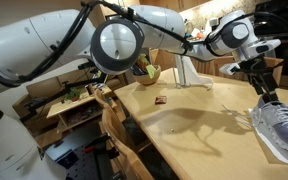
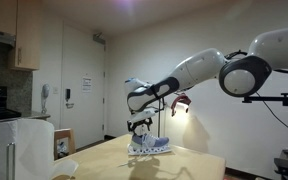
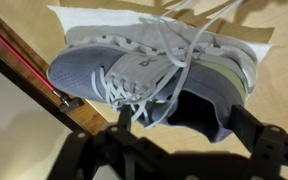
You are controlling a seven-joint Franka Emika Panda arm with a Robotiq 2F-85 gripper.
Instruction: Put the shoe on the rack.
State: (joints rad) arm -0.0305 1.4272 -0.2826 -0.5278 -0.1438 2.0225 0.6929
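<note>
Wrist view: spread pincer (image 3: 184,132) over shoe (image 3: 144,70)

Grey-lavender shoe (image 3: 134,70), white laces (image 3: 159,55)

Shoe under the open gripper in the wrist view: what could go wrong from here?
1. The white laces lie loose across the shoe; a finger of the open gripper might snag them on the way down.
2. The shoe sits near the table edge on a white sheet; a nudge could slide it off.
</note>
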